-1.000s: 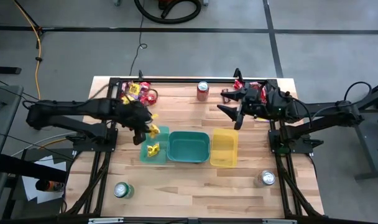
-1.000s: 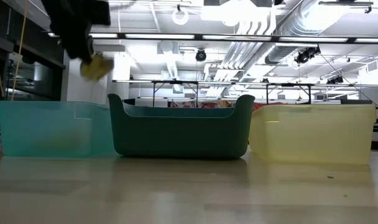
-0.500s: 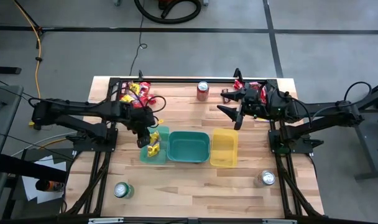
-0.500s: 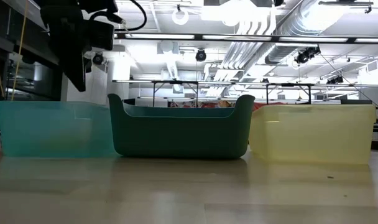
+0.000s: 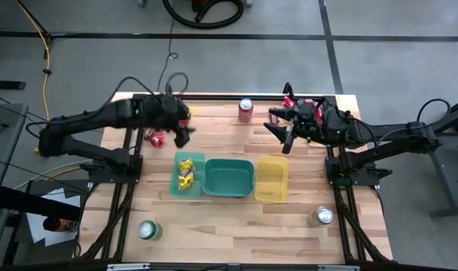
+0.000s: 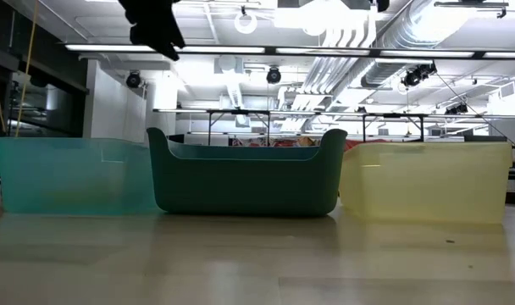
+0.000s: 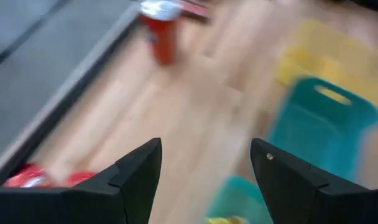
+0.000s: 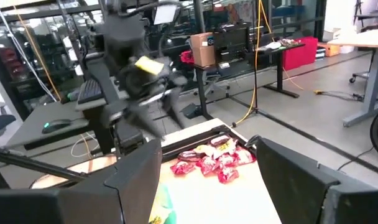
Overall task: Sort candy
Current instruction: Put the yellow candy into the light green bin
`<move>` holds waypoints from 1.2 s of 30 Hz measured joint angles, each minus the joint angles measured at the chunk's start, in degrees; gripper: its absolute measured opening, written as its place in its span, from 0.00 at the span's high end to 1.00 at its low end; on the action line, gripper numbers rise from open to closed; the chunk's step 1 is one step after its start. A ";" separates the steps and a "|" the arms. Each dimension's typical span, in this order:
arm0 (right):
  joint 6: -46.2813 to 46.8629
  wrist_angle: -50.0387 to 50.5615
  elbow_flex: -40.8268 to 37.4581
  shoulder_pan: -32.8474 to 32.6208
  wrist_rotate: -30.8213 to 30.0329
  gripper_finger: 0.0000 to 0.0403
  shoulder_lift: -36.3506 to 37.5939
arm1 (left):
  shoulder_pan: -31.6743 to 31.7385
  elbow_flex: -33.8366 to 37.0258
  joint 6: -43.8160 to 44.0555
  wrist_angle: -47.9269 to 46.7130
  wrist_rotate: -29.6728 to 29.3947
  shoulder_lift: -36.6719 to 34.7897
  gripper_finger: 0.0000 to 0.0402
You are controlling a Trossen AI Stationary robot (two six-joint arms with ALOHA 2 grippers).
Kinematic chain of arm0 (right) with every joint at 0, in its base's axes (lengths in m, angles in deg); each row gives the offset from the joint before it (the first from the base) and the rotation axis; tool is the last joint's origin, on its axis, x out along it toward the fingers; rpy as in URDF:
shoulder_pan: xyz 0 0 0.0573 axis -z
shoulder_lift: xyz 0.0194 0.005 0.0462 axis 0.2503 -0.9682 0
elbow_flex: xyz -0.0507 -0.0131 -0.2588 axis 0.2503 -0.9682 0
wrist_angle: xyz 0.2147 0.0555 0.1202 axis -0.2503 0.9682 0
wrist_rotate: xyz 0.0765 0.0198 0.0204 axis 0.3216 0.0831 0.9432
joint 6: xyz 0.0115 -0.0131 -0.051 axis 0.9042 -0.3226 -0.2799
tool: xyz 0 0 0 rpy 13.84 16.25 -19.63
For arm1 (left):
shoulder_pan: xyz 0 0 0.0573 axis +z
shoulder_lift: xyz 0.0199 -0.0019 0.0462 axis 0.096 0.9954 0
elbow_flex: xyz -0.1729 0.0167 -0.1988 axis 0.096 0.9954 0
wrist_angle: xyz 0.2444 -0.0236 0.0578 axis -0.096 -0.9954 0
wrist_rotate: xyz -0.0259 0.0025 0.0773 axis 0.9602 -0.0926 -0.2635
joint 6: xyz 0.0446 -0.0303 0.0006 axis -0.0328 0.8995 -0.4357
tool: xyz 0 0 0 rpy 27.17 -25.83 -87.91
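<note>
Two yellow candy packets (image 5: 186, 172) lie in the light teal bin (image 5: 175, 185). More red candy (image 5: 155, 138) lies on the table at the far left, partly hidden by my left arm. My left gripper (image 5: 182, 134) hangs open and holds nothing, above the table between that candy and the light teal bin; its wrist view shows red candy (image 7: 33, 177) ahead. My right gripper (image 5: 283, 132) is open and holds nothing at the far right, beside a heap of red candy (image 5: 300, 102); the right wrist view (image 8: 211, 158) shows the red candy at the far left.
A dark teal bin (image 5: 229, 178) and a yellow bin (image 5: 272, 179) stand in a row to the right of the light teal one. A red can (image 5: 246, 110) stands at the far edge, a green can (image 5: 147, 229) near left and a silver can (image 5: 324, 216) near right.
My left gripper has opened above the light teal bin and let go of a yellow candy packet, which has dropped into the bin beside the one lying there. The gripper has then risen and moved toward the table's far edge, toward the candy at the far left.
</note>
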 joint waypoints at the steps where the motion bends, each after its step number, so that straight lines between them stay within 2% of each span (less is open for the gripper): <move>1: 0.03 0.00 0.00 0.00 0.00 0.36 0.00 | 2.01 0.02 0.03 -0.18 -0.17 -0.01 0.42; 4: 0.12 0.17 0.00 0.00 0.02 0.36 0.00 | 8.91 1.63 0.50 -1.76 -0.76 0.68 0.42; 9: 0.26 0.40 0.00 0.00 0.02 0.36 0.00 | 22.27 6.30 1.74 -7.55 -8.92 6.17 0.42; 12: 0.51 0.42 0.00 0.00 0.02 0.36 0.00 | 28.71 8.35 2.88 -9.90 -7.93 9.70 0.42; 15: 1.49 0.44 0.00 0.00 -0.22 0.36 0.00 | 32.58 10.36 2.80 -9.58 -7.39 12.75 0.42; 21: 1.37 0.64 0.00 0.00 -1.75 0.36 -0.04 | 35.70 13.11 -0.46 -8.88 -7.16 17.60 0.42; 31: 1.49 0.94 0.00 0.00 -1.77 0.36 -0.04 | 36.58 16.14 -1.05 -5.37 -8.22 22.40 0.42; 34: 1.45 1.14 0.00 0.00 -1.79 0.36 -0.04 | 36.56 16.14 -0.18 -4.41 -9.18 23.58 0.45; 36: 1.36 1.27 0.00 0.00 -1.79 0.36 -0.04 | 36.56 16.14 0.00 -4.04 -9.26 24.52 0.51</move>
